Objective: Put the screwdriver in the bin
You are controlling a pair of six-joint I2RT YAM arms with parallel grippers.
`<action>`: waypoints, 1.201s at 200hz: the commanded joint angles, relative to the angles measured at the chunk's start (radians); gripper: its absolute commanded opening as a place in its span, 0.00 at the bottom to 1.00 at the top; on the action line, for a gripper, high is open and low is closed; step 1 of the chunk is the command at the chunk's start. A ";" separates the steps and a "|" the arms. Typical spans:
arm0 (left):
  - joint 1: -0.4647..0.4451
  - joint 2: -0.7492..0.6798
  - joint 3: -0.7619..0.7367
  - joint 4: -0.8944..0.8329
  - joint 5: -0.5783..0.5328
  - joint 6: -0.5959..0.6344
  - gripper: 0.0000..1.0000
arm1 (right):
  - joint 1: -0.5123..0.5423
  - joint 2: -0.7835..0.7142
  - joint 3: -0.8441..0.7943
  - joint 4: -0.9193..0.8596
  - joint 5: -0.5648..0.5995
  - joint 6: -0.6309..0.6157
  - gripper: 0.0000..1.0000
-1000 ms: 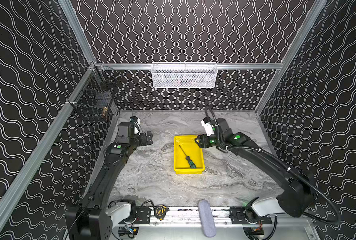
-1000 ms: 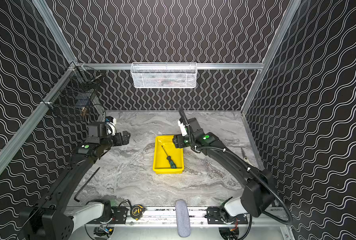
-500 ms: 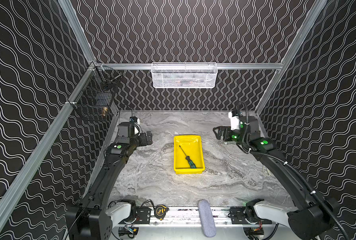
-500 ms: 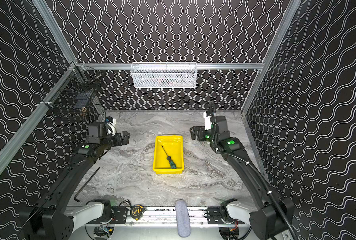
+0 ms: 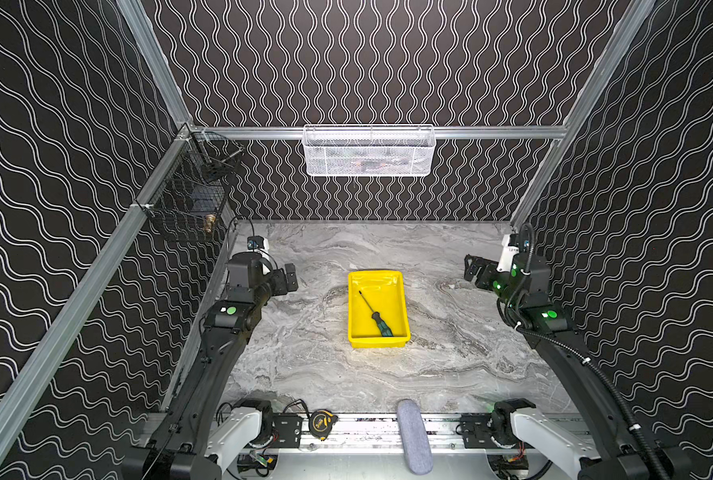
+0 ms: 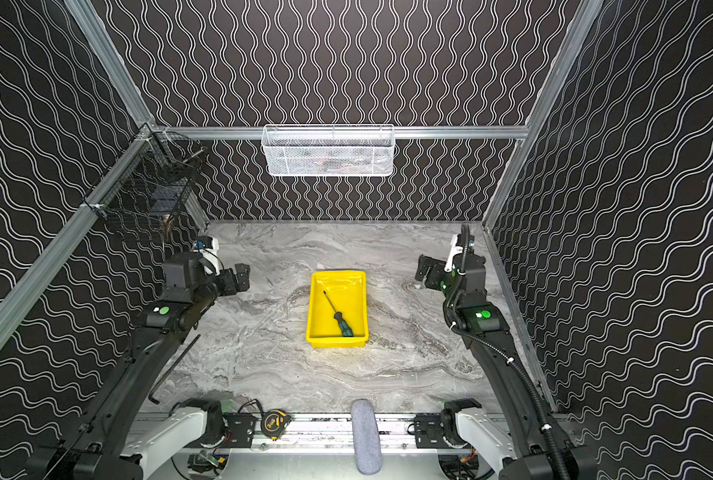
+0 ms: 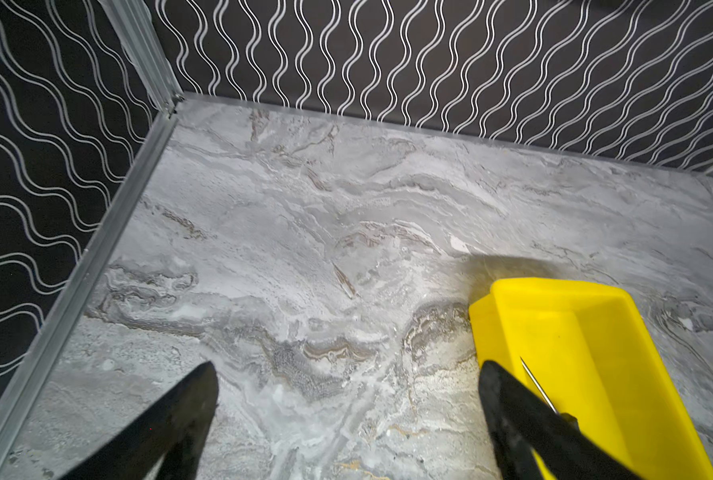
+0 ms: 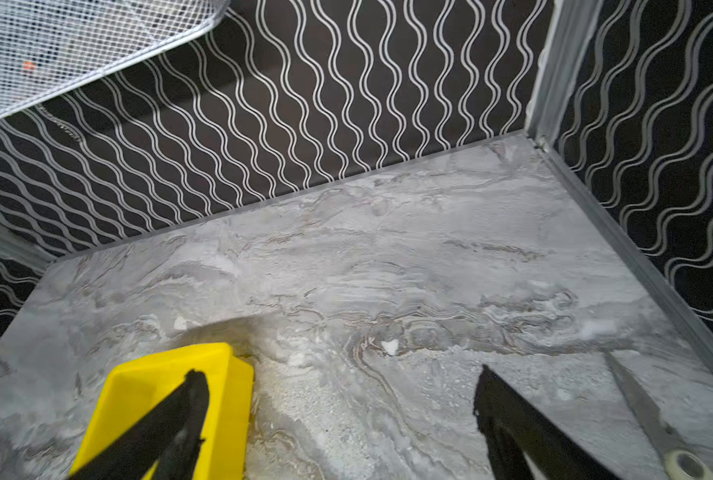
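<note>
Grey marble tabletop (image 5: 305, 374), wave-patterned walls. Screwdriver (image 5: 376, 314) lying diagonally inside yellow bin (image 5: 404, 307) (handle toward near end). Left gripper (image 7: 346, 415) and right gripper (image 8: 338, 415) both gaping wide, holding nothing, standing well apart from bin. Placement appearing complete; nothing apparently remaining.

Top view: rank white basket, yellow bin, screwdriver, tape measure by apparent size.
1. white basket
2. yellow bin
3. screwdriver
4. tape measure

The last two are close: the tape measure sits nearer the camera.
</note>
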 commanded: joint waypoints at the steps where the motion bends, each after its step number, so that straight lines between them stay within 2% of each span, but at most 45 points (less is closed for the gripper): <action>1: 0.002 -0.006 -0.003 0.064 -0.051 -0.024 0.99 | -0.031 -0.034 -0.045 0.125 0.046 0.019 0.99; 25: 0.002 -0.020 -0.046 0.130 -0.144 -0.106 0.99 | -0.037 -0.069 -0.098 0.178 0.084 -0.054 0.99; 36: 0.002 -0.029 -0.086 0.202 -0.150 -0.077 0.99 | -0.037 -0.075 -0.114 0.187 0.115 -0.075 0.99; 53: 0.002 -0.036 -0.162 0.363 -0.092 0.015 0.99 | -0.037 -0.083 -0.143 0.207 0.133 -0.089 0.99; 72: 0.002 -0.016 -0.277 0.571 0.081 0.167 0.99 | -0.037 -0.082 -0.209 0.289 0.069 -0.121 0.99; 94: 0.002 0.052 -0.358 0.685 0.117 0.102 0.99 | -0.037 -0.086 -0.317 0.456 0.022 -0.102 0.99; 112: 0.002 0.112 -0.361 0.697 0.160 0.145 0.99 | -0.037 -0.096 -0.396 0.589 0.043 -0.087 0.99; 138: 0.002 0.148 -0.391 0.721 0.089 0.155 0.99 | -0.037 -0.085 -0.459 0.713 0.064 -0.112 0.99; 163: 0.002 0.160 -0.457 0.802 0.015 0.192 0.99 | -0.037 -0.021 -0.434 0.683 0.008 -0.176 0.99; 185: 0.002 0.171 -0.569 1.002 -0.024 0.245 0.99 | -0.037 0.044 -0.428 0.692 0.001 -0.234 0.99; 203: 0.004 0.226 -0.659 1.184 -0.108 0.230 0.99 | -0.037 0.086 -0.452 0.753 0.081 -0.239 0.99; 216: 0.003 0.272 -0.696 1.273 -0.130 0.240 0.99 | -0.037 0.101 -0.483 0.811 0.158 -0.223 0.99; 240: 0.005 0.347 -0.730 1.402 -0.166 0.249 0.99 | -0.039 0.134 -0.607 1.078 0.212 -0.258 0.99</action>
